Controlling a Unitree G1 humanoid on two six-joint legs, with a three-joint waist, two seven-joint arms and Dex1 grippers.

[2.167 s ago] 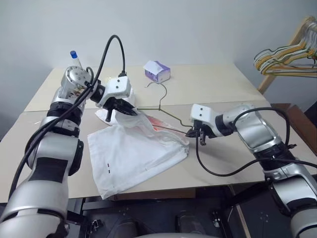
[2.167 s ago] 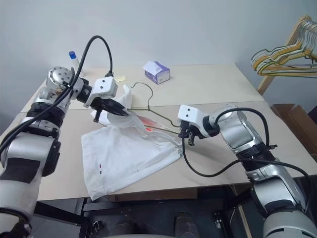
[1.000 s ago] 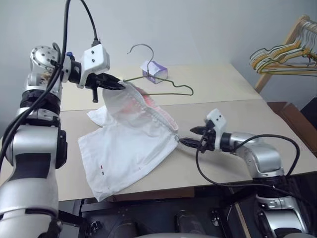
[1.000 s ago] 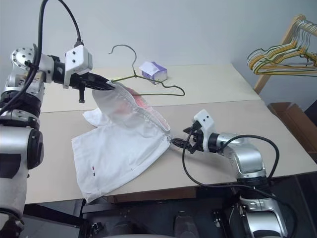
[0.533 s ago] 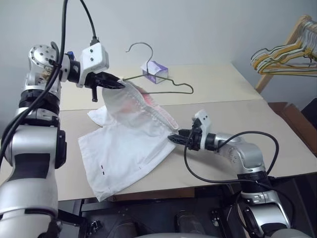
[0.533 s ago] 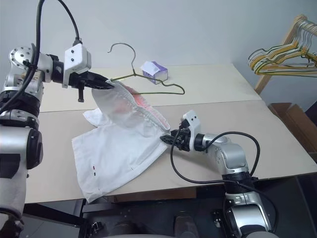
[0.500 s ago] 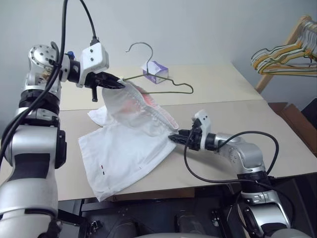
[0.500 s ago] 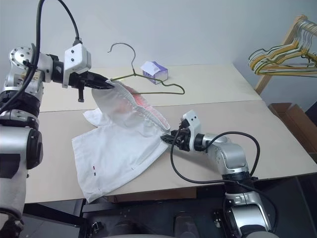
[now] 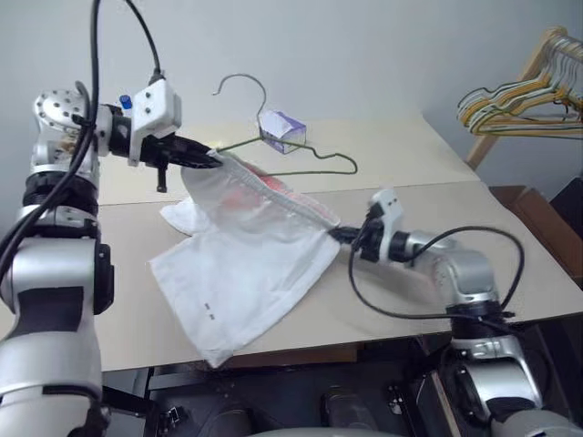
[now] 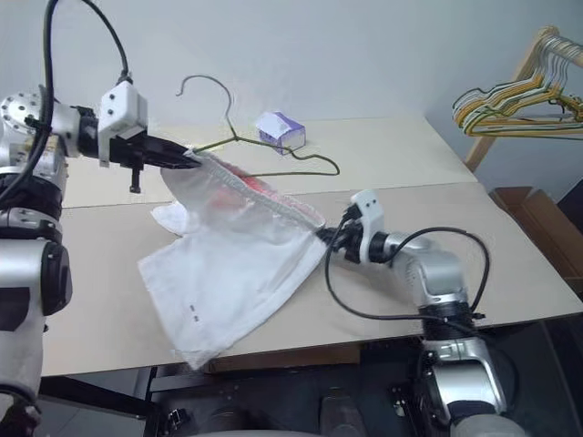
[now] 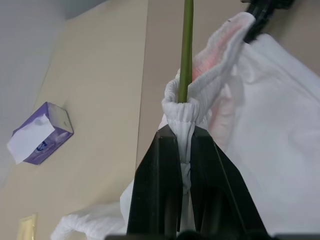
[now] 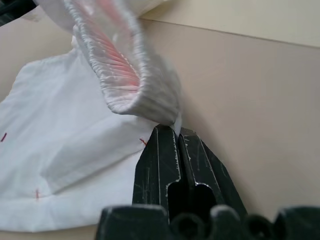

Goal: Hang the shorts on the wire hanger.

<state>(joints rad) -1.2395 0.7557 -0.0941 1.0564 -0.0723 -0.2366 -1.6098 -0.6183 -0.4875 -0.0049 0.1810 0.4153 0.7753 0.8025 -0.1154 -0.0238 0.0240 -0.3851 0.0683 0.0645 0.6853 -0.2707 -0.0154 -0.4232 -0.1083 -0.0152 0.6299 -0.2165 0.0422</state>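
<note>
The left claw is clamped tight on a bunched fold of the waistband of the shorts, and the olive-green wire hanger runs out of that same pinch, so cloth and wire seem to be held together there. The right claw is shut on the far end of the waistband, a thin edge of white cloth caught between its tips. Between the two, the elastic band is pulled into a raised, slightly sagging line above the counter, while the legs of the shorts hang down and lie spread on the surface.

The shorts look light, limp and easily stretched: they will drape and slide rather than hold any shape, so the gathered waistband is the sensible place to grip, as its thick ruffled elastic gives a firmer bite than the thin leg cloth. The hanger looks stiff but springy and slim, likely to twist in a pinch. Its hook stands up free, near a purple tissue box.
</note>
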